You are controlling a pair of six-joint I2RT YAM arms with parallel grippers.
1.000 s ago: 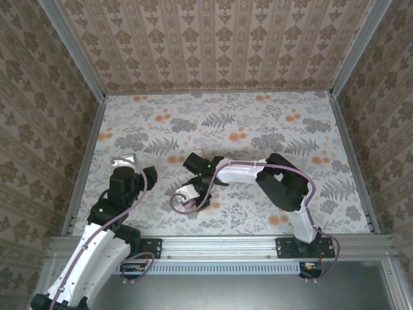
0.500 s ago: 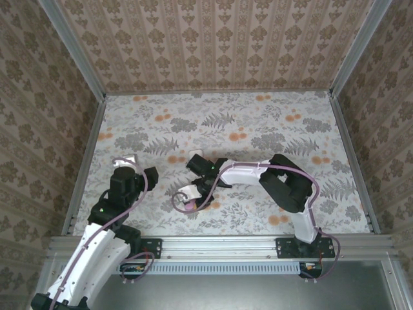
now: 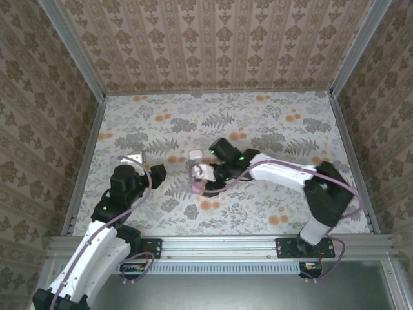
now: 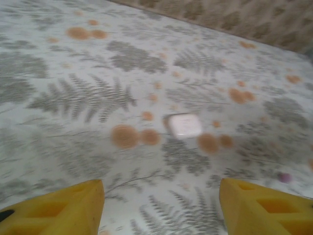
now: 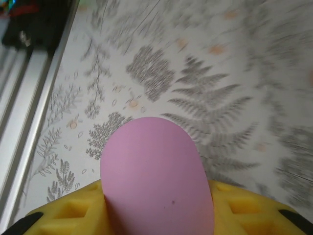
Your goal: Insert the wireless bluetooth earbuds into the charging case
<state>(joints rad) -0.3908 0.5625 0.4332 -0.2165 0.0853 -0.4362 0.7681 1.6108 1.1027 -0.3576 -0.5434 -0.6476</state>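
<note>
The right end effector (image 5: pixel 157 209) is closed on a pink charging case (image 5: pixel 155 166), with a yellow pad on each side. The left end effector (image 4: pixel 161 208) is partly open and empty. Ahead of it on the counter (image 4: pixel 73 58) lies a white charging case (image 4: pixel 185 126), and a magenta earbud (image 4: pixel 284 177) lies further right.

The table (image 3: pixel 277 116), covered in a grey fern print with orange spots, carries a small white case (image 3: pixel 197 154) lying close to its middle, on the nine o'clock side. A tiny pink bud (image 4: pixel 284 177) lies at four o'clock from that case, well apart from it.
</note>
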